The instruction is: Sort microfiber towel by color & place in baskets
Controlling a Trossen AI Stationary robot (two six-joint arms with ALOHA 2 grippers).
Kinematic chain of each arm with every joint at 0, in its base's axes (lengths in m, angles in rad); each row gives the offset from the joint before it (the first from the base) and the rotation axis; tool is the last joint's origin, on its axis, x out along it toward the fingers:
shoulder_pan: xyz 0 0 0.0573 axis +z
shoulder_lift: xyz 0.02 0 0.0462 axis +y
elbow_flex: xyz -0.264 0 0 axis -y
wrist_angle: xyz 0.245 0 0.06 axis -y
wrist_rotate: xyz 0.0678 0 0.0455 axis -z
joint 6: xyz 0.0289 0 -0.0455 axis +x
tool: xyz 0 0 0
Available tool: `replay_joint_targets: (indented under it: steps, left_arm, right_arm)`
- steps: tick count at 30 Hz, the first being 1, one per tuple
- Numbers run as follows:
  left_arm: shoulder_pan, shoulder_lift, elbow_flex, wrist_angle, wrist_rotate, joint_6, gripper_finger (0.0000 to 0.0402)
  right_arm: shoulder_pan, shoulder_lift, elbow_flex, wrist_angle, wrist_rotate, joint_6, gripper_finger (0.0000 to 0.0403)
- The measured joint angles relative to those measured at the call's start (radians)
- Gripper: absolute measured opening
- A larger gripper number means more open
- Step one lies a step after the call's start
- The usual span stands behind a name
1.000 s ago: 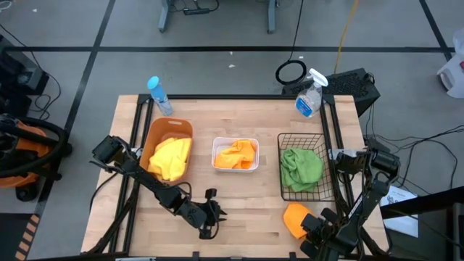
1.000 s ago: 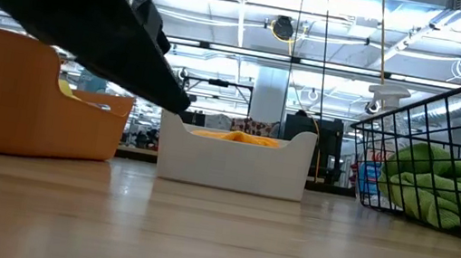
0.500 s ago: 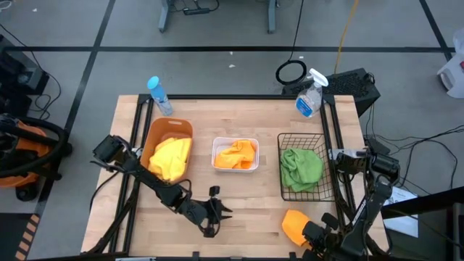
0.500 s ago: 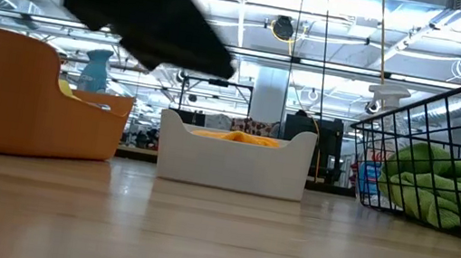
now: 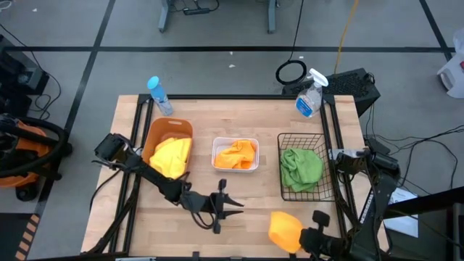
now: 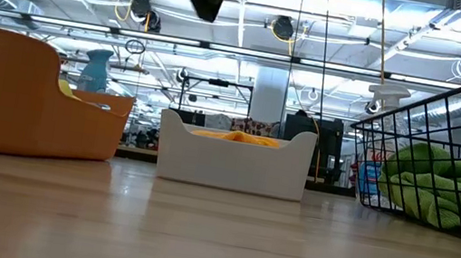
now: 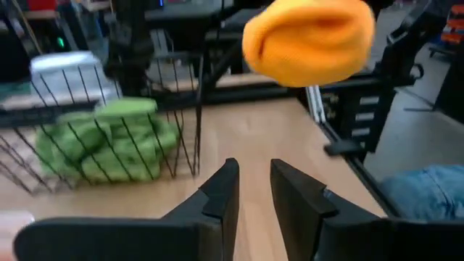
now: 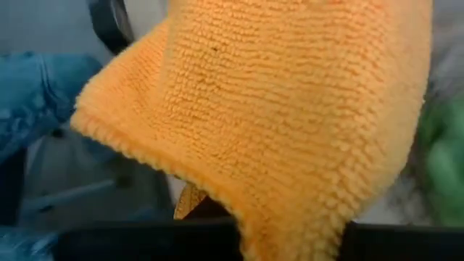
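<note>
An orange microfiber towel (image 5: 285, 230) hangs bunched above the table's near right corner, with my right gripper (image 5: 308, 239) shut on it. It also shows in the left wrist view (image 7: 308, 40) and fills the right wrist view (image 8: 290, 109). My left gripper (image 5: 232, 205) is open over the near middle of the table, pointing toward that towel, with nothing between its fingers (image 7: 221, 192). The orange-brown tub (image 5: 158, 134) holds a yellow towel (image 5: 170, 157). The white tub (image 5: 216, 154) holds an orange towel (image 5: 238, 154). The wire basket (image 5: 319, 141) holds a green towel (image 5: 300, 167). My right gripper holds the orange towel by its edge on the table's right side (image 5: 297, 235), coming at it slanting down from the near right. The towel covers the fingers in the right wrist view, so the place of contact is hidden. The towel hangs bunched and clear of the table.
A clear spray bottle (image 5: 309, 96) stands at the far right corner and a blue-capped bottle (image 5: 159, 96) at the far left. A black ring (image 5: 291, 72) lies beyond the far edge. Bare wood (image 5: 246, 192) lies between the tubs and the near edge.
My right gripper has risen and gone toward the table's left with the orange towel, which has come off the table and hangs bunched. My left gripper has risen, tipped up toward level and swung toward the table's right.
</note>
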Motion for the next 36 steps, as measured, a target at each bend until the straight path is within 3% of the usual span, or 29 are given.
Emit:
replay_joint_targets:
  steps: [5,11,14,19,22,27,32,36]
  left_arm:
    - [0.025,0.0,0.0,0.063,-0.026,0.094,0.0086]
    - [0.012,-0.061,0.0,0.119,-0.313,0.305,0.0086]
    - [0.002,-0.123,0.0,0.132,-0.377,0.406,0.0086]
    - [-0.003,-0.239,0.0,0.106,-0.378,0.462,0.0087]
    - [0.003,-0.309,0.001,-0.012,-0.308,0.436,0.0102]
    - [0.02,-0.353,0.025,-0.171,-0.165,0.341,0.0169]
    - [0.049,-0.323,0.031,-0.191,-0.201,0.356,0.0247]
    - [0.098,-0.289,0.031,-0.196,-0.229,0.356,0.0288]
  right_arm:
    - [-0.061,0.0,0.097,-0.145,0.165,-0.196,0.0015]
    - [-0.174,-0.002,0.126,-0.301,0.278,-0.387,0.0023]
    - [-0.239,-0.002,0.124,-0.329,0.282,-0.473,0.0028]
    - [-0.324,-0.002,0.12,-0.329,0.325,-0.66,0.0027]
    - [-0.376,-0.002,0.12,-0.328,0.325,-0.765,0.0028]
    - [-0.47,-0.008,0.12,-0.329,0.327,-0.892,0.0029]
    - [-0.544,-0.008,0.12,-0.288,0.322,-1.007,0.0031]
    - [-0.579,-0.008,0.12,-0.205,0.321,-1.137,0.0031]
